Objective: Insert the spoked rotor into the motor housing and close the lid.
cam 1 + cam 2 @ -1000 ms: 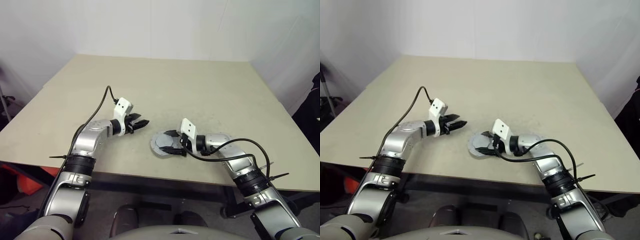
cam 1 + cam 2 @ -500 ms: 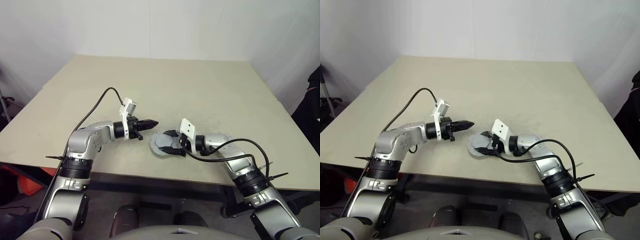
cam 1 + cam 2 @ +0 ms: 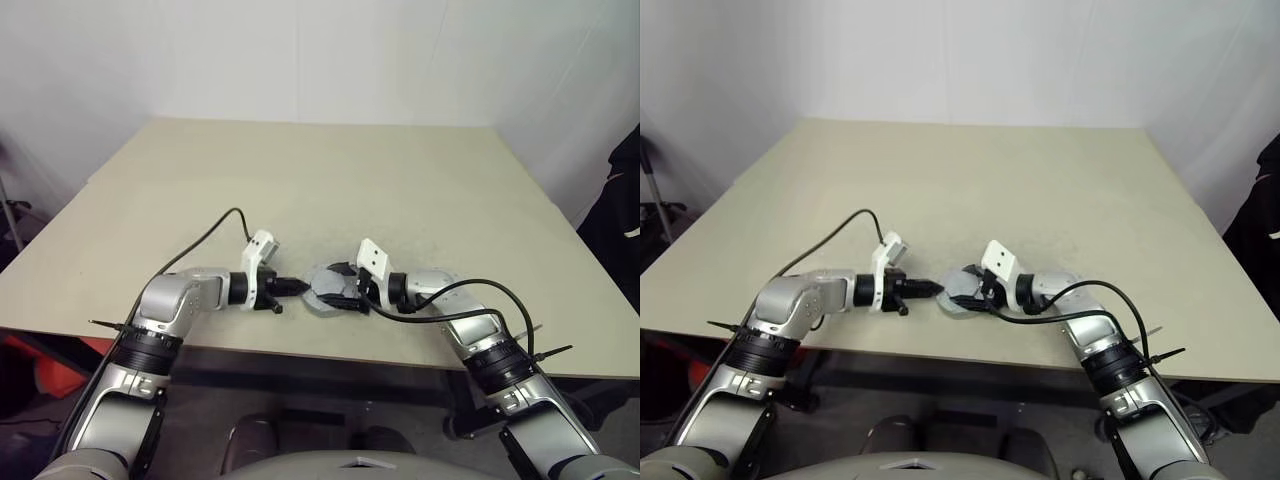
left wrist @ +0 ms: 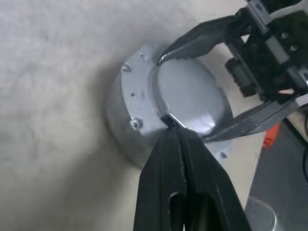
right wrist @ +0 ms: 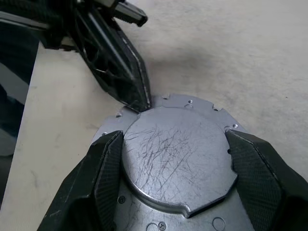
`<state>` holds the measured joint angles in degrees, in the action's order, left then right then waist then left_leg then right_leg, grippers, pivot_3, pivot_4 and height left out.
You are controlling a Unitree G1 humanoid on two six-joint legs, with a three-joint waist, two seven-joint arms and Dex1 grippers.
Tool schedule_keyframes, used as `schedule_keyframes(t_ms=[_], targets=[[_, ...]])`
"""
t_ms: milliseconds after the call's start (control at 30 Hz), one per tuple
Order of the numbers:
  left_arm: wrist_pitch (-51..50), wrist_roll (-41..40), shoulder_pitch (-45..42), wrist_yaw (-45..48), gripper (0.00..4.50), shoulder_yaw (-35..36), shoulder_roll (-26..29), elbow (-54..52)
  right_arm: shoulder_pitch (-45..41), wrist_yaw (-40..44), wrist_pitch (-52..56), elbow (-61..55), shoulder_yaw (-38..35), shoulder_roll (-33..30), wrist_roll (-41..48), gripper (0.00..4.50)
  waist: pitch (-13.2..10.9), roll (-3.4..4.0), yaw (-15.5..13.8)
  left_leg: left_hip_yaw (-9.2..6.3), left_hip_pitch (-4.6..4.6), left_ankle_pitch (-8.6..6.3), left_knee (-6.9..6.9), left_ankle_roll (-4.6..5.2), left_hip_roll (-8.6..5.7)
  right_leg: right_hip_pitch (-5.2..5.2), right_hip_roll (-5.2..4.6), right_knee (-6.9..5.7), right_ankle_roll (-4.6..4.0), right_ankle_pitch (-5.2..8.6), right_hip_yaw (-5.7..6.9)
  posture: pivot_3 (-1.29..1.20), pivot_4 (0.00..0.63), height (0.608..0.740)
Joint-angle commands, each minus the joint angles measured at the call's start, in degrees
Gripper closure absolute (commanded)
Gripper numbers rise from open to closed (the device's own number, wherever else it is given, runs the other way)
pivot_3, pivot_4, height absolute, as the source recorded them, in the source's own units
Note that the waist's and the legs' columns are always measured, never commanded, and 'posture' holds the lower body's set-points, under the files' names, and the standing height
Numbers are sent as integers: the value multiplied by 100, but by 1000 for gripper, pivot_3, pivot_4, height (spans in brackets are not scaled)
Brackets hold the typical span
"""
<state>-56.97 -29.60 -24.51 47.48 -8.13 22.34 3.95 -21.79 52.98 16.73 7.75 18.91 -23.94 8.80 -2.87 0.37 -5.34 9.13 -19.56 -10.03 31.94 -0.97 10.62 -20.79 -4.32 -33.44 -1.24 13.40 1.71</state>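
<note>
Nearest the table's front edge (image 3: 250, 345), the assembly sat between the two arms. The motor housing (image 4: 126, 122) rested on the tan table top, close to that edge, and the lid (image 5: 179, 159) already lay flat on top of it, its scratched raised centre facing up and its notched flange showing around the rim. No copper windings and no spoked rotor were visible; the rotor was judged to be inside under the lid, though the pictures could not confirm that.

From the robot's right, the right gripper (image 5: 175, 159) straddled the lid's raised centre, one black finger on each side at its edge. The fingers stood wide and seemed to steady the lid, but whether they actually pressed on it could not be told.

From the robot's left, the left gripper (image 4: 180, 137) had its two fingers pressed together into a single point, holding nothing, with the tip touching the step where the lid's raised centre met the flange.

Judged from this, insertion looked done and the lid was placed. What remained appeared to be seating it: nudging or turning the lid until it sat fully down and aligned on the housing, then letting go.

Beyond the assembly the table ran to a white wall.
</note>
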Motion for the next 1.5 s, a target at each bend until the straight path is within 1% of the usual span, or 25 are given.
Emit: schedule_keyframes(t_ms=[33,167,233,267,300,333,467,533,600,667,767,800,967,1067,1200,1267,1367,1500], targets=[[-107,127,-24,-142,4457,-112,-14,143,18,-290,150,374,-22,-136,-381,1566,-1,1,4,0,0,0,0,0,-4,0,-2,10,0,0,0,0,0,740],[-63,139,-46,-189,4457,-108,-34,166,-61,-328,245,459,-119,-69,-255,1566,-2,3,8,-6,0,-2,-2,3,-9,3,-3,56,1,0,7,0,0,740],[-41,154,-32,-206,4500,-129,-40,163,-56,-232,289,368,-172,-89,-147,829,-3,3,13,-19,0,-3,-4,4,-20,0,-8,70,1,0,13,0,0,740],[-31,165,-27,-215,4500,-144,-39,160,-20,-144,290,241,-190,-125,-83,558,-3,2,13,-27,1,-3,-4,5,-28,-1,-10,73,1,1,14,0,0,740],[-23,174,-28,-222,4500,-154,-35,165,28,-116,270,55,-222,-155,-43,186,-5,1,11,-34,1,-4,-4,5,-35,-2,-13,74,2,1,13,0,0,740],[-17,178,-32,-227,4500,-159,-33,168,68,-132,249,-138,-267,-181,-21,38,-6,0,10,-36,1,-4,-4,7,-41,-3,-15,74,2,1,13,0,0,740],[18,194,-64,-225,4500,-163,-23,205,222,-20,460,-989,-585,-311,361,38,-16,0,4,-37,-6,-7,-14,12,-56,-13,-27,74,9,4,8,0,0,740],[50,209,-74,-219,4500,-170,-15,232,257,-84,717,-1336,-826,-312,619,38,-16,0,-1,-37,-27,-7,-28,12,-65,-23,-31,73,11,3,-4,0,0,740],[118,248,-90,-220,4500,-191,-9,270,200,-437,1509,-1625,-1402,-142,1226,38,-14,2,-15,-34,-53,-6,-40,12,-72,-33,-31,68,28,-10,-16,0,0,740],[191,283,-126,-238,4500,-200,-36,334,143,-824,2244,-1670,-1909,10,1682,38,-13,0,-23,-30,-50,-5,-40,13,-71,-28,-30,48,29,-19,-18,0,0,740],[285,318,-195,-254,4500,-179,-73,469,179,-1174,3001,-1646,-2329,13,2028,38,-10,-3,-41,-31,-50,-18,-42,32,-76,-28,-30,15,17,-27,-21,0,0,740],[310,313,-222,-251,4500,-150,-80,518,245,-1200,3236,-1703,-2403,-55,2126,38,-9,-2,-40,-31,-50,-24,-42,43,-78,-30,-30,0,-11,-43,-22,0,0,740],[438,324,-298,-197,4500,-48,-51,685,551,-1228,4046,-2034,-2531,-395,2499,38,-6,7,-47,-33,-76,-24,-70,28,-76,-57,-11,-16,-34,-25,-20,0,0,740],[525,349,-328,-166,4500,21,-40,796,637,-1391,4779,-2178,-2741,-362,2935,38,-6,8,-27,-36,-96,-28,-69,23,-74,-78,-7,-16,-33,-26,-18,0,0,740],[554,366,-325,-132,4500,57,-54,808,943,-1427,5360,-2598,-3027,-336,3525,38,-8,8,-57,-40,-123,-29,-65,22,-70,-101,-8,-16,-36,-24,-12,0,0,740],[554,359,-313,-130,4500,66,-68,787,1005,-1501,5501,-2652,-3175,-321,3711,38,-8,8,-56,-40,-121,-28,-61,19,-71,-101,-8,-19,-36,-24,-13,0,0,740],[683,389,-305,-220,4500,150,-125,827,1044,-1602,5459,-2715,-3210,-331,3773,38,-8,8,-55,-40,-115,-21,-52,8,-71,-98,-11,-27,-39,-27,-13,0,0,740],[962,371,-517,-468,4500,575,-224,1212,1056,-1685,5285,-2700,-3133,-343,3727,38,-8,8,-55,-40,-100,-9,-52,-12,-67,-89,-10,-33,-37,-31,-13,0,0,740]])
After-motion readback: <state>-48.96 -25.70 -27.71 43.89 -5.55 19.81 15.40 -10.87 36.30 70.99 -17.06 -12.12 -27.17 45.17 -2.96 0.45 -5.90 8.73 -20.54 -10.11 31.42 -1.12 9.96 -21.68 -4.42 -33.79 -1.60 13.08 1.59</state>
